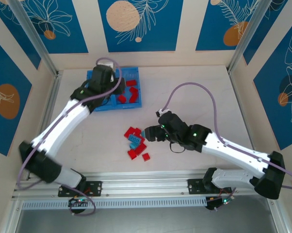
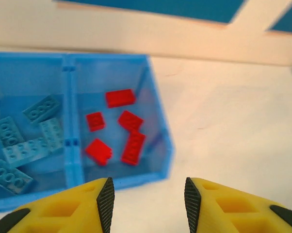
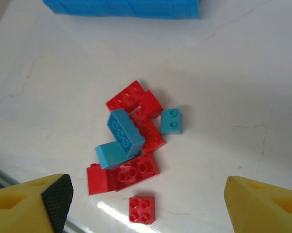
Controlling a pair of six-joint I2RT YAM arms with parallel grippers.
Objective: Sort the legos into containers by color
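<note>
The legos form two groups. The loose group (image 3: pixel 131 145) lies on the desk (image 1: pixel 194 82) near its middle, in front of the bin and well apart from it: about six red bricks and three light blue bricks, mostly touching. One long blue brick (image 3: pixel 125 132) rests tilted on top of the red bricks, one small blue brick (image 3: pixel 171 120) lies just beside the heap, and one small red brick (image 3: pixel 141 209) lies apart at the near side. The sorted group is in the containers, two compartments of one blue bin (image 2: pixel 158 111) split by a divider (image 2: pixel 70 121). In the left wrist view, the compartment left of the divider holds five light blue bricks (image 2: pixel 24 151) and the one on the right holds five red bricks (image 2: pixel 130 120). The left gripper (image 2: pixel 148 187) hangs over the near edge of the bin, fingers (image 2: pixel 105 204) parted with nothing between them. In the top view the left arm's wrist (image 1: pixel 103 77) covers the left half of the bin. The right gripper (image 3: pixel 147 187) is above the loose group, fingers (image 3: pixel 56 199) spread wide and empty. A purple cable (image 1: pixel 194 86) arcs over the desk behind the right arm.
</note>
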